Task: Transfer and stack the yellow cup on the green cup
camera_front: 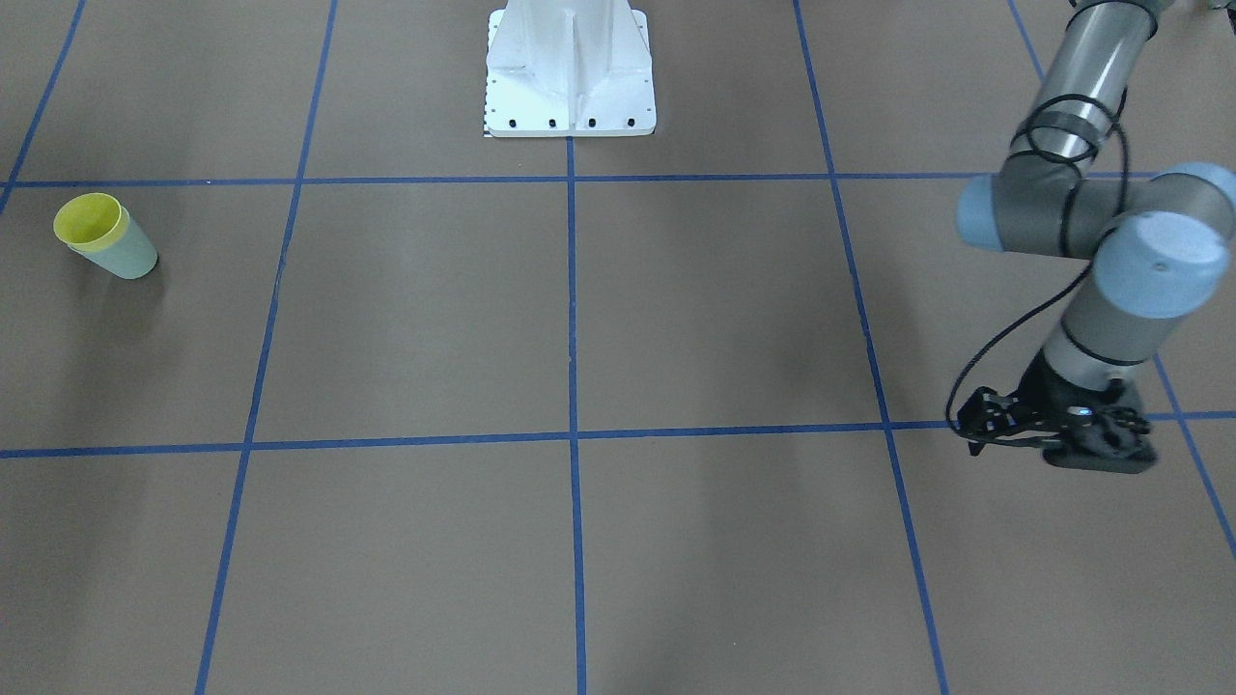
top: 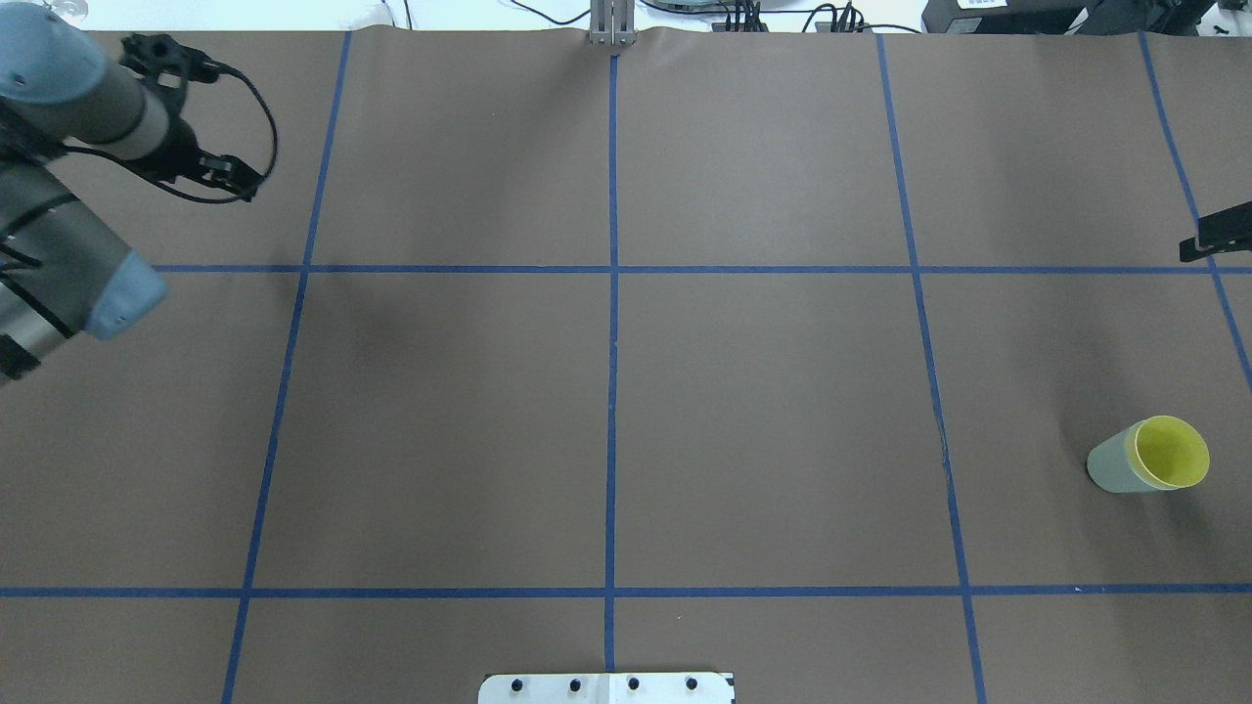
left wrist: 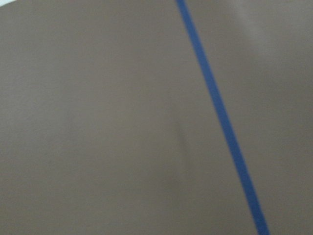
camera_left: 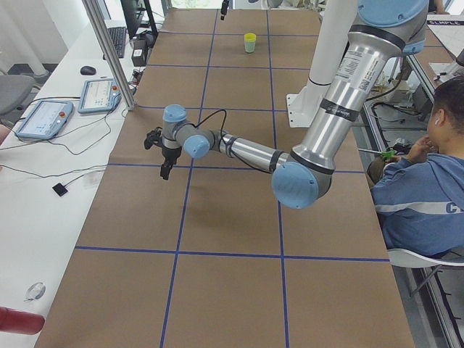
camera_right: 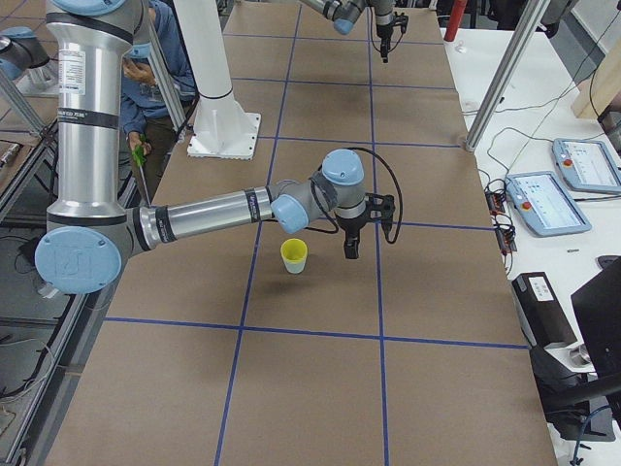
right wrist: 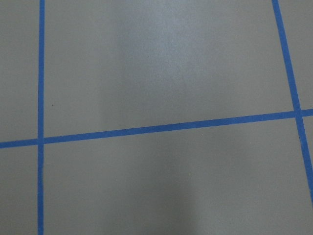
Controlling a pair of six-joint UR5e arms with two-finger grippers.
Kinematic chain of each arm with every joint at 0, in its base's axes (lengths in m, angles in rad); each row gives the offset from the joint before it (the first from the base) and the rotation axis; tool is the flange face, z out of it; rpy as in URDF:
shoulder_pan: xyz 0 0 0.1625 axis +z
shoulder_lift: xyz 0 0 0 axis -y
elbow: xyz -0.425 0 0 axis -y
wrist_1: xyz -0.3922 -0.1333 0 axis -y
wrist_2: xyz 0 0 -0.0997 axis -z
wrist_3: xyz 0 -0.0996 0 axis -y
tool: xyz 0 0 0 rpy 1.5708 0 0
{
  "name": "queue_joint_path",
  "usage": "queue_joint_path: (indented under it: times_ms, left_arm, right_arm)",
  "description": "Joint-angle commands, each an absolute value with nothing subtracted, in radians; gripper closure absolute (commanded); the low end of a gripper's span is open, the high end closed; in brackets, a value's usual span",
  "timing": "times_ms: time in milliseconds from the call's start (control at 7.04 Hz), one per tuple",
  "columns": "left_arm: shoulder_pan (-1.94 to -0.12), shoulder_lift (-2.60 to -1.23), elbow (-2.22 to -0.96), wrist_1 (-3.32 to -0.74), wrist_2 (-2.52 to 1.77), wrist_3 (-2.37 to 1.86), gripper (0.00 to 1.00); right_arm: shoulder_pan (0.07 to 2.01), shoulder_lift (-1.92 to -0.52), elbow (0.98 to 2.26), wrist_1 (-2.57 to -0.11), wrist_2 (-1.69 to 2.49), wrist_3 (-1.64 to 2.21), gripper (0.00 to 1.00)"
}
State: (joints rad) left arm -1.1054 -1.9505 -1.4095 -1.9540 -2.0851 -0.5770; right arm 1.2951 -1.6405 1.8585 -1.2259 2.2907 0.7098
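Observation:
The yellow cup [camera_front: 90, 220] sits nested inside the green cup [camera_front: 132, 259], and the pair stands upright on the table. It also shows in the overhead view, with the yellow cup [top: 1170, 453] inside the green cup [top: 1108, 467], near the table's right end. My right gripper [top: 1213, 238] points down just beyond the pair, apart from it, and holds nothing. My left gripper [camera_front: 1101, 452] hangs over the opposite end of the table, far from the cups. Both grippers' jaws are open.
The brown table [top: 763, 420] carries a grid of blue tape lines. The white robot base [camera_front: 570, 77] stands at the middle of the near edge. A person [camera_left: 424, 188] sits behind the robot. Tablets [camera_left: 43, 119] and cables lie beyond the far edge.

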Motion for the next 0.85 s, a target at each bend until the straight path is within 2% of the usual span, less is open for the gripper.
queue_joint_path:
  times_ms: [0,284,568,710]
  left_arm:
    - [-1.312,-1.774,-1.521,-1.947,-2.263,-0.422,0.0]
    - [-1.44,-1.675,-1.635,-1.933,-2.273,-0.305,0.0]
    - [-1.497,-1.547,-1.816,-1.77,-2.296,-0.237,0.0]
    - [-1.49,-1.587,-1.847,-1.627,-2.299,-0.224,0.0]
  right_arm:
    - [1.324,-1.623,1.809,-1.229,2.301,0.637,0.0]
    - [1.354,-1.537,1.767,-1.355,2.313,0.611,0.0]
    - [1.359,-1.502,1.723,-1.39,2.31,0.527,0.0]
    - [1.365,-1.499,1.704,-1.39,2.31,0.478,0.0]
